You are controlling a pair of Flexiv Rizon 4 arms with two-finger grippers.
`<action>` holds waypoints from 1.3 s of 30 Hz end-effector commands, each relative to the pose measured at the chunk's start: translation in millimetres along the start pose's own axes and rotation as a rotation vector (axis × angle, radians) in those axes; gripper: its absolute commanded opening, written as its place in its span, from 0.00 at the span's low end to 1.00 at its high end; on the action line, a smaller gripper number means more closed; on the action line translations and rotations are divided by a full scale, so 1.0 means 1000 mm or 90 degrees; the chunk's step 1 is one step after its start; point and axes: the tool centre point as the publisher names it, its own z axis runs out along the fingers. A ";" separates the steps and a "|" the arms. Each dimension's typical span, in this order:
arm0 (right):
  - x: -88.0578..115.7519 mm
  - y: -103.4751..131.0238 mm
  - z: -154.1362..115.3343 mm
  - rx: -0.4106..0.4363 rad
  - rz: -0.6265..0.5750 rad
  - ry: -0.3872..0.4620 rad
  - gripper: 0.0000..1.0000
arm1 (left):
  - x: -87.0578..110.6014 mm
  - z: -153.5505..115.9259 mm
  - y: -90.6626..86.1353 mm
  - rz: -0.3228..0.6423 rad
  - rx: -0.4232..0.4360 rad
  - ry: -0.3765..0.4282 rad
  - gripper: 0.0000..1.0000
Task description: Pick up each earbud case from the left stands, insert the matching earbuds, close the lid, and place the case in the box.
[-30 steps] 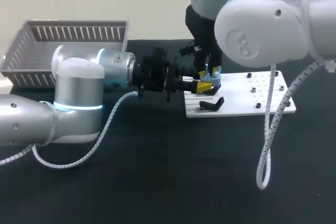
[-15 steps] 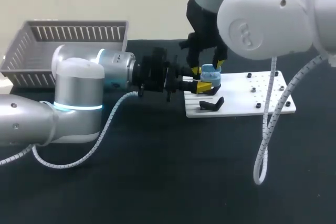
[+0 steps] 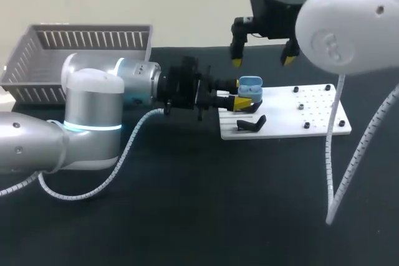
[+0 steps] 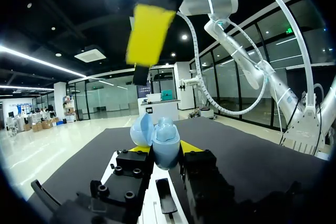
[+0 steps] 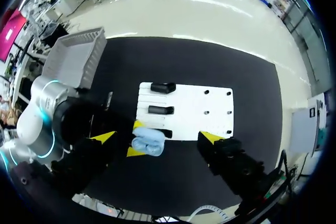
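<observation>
A light blue earbud case (image 3: 250,85) is held over the left end of the white board (image 3: 293,113), and my left gripper (image 3: 240,99) is shut on it from the side. In the left wrist view the case (image 4: 159,139) sits between the fingers of my left gripper (image 4: 164,149) with its lid ajar. My right gripper (image 3: 262,61) hangs well above the case, open and holding nothing. The right wrist view looks straight down past my right gripper (image 5: 157,138) onto the case (image 5: 149,144). One right fingertip (image 4: 149,34) shows above the case in the left wrist view.
A black stand (image 3: 251,123) sits on the board's near left part, and two more stands (image 5: 163,87) (image 5: 160,110) show from above. A grey slatted basket (image 3: 81,54) stands at the back left. Black tabletop lies in front of the board.
My right gripper has opened wide, let go of the case and risen up and a little to the right. My left arm and the case have kept still.
</observation>
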 end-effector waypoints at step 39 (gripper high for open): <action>0.016 -0.038 0.031 0.007 0.038 0.058 1.00 | 0.000 0.000 -0.002 0.002 -0.004 -0.001 0.00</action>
